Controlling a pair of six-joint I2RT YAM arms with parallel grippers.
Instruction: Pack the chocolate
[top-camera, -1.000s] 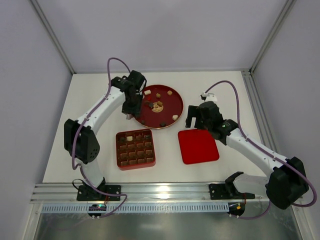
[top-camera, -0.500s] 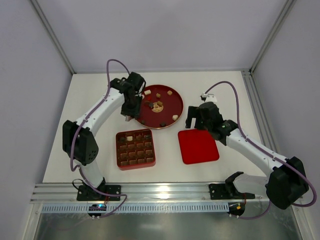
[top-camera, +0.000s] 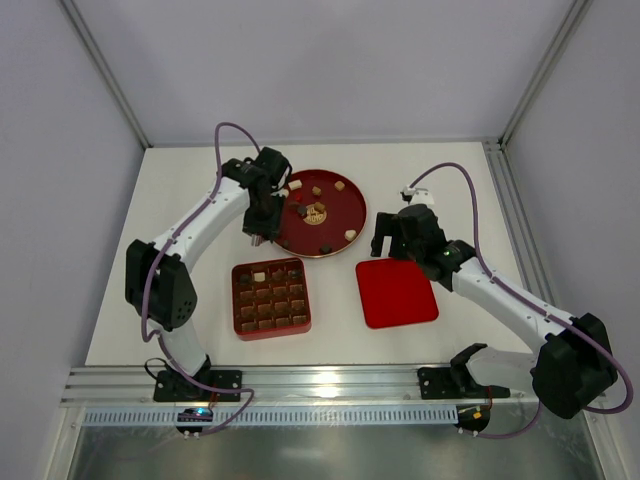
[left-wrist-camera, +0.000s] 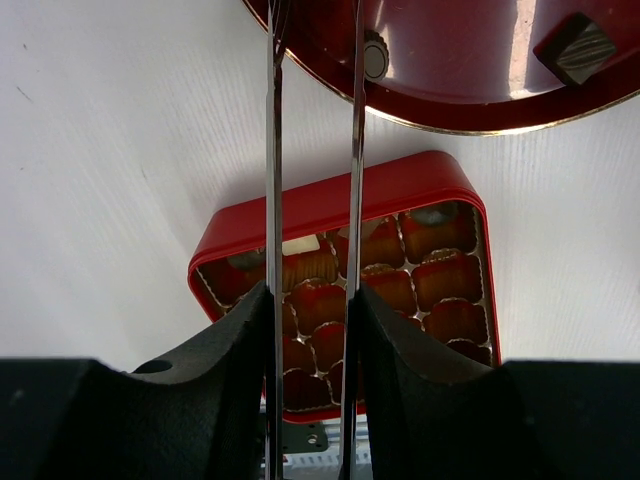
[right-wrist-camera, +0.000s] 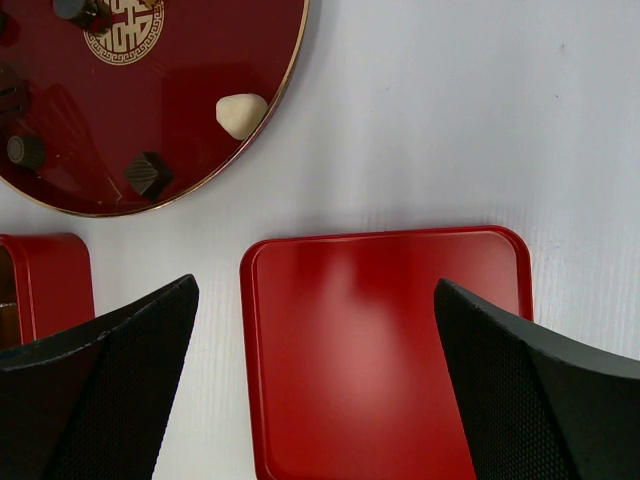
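Early in the packing, by the look of it. Most of the chocolate (top-camera: 350, 235) loose on the round plate (top-camera: 342, 210) at the far middle of the desk (top-camera: 190, 170): roughly eight pieces, cream ones at the plate's 4 and 11 o'clock rim, a dark one near 6, a small cluster around the gold emblem at the centre. Down at the plate's 7 o'clock, the gridded tray (top-camera: 237, 300), barely started: one cream piece plain to see in the far row, maybe a darker one or two alongside, too shadowed to count, every other cell showing a bare liner. Far more empty cells than filled, then. Lid (top-camera: 396, 292) flat on the desk at the plate's 4 o'clock, apart from the tray, not yet needed.

Left pincer (top-camera: 257, 235) hanging over the plate's 8 o'clock rim, thin fingers (left-wrist-camera: 272, 150) set narrow, tips running off the top of the wrist view. No telling about a pinched piece up there; nothing visible between them lower down, just one small round dark piece beside the right-hand finger. Right pincer (right-wrist-camera: 315, 290) spread wide over the lid's far edge, holding nothing.

Left to do, as a judgement: ferry the plate's pieces across to the tray, then close up with the lid
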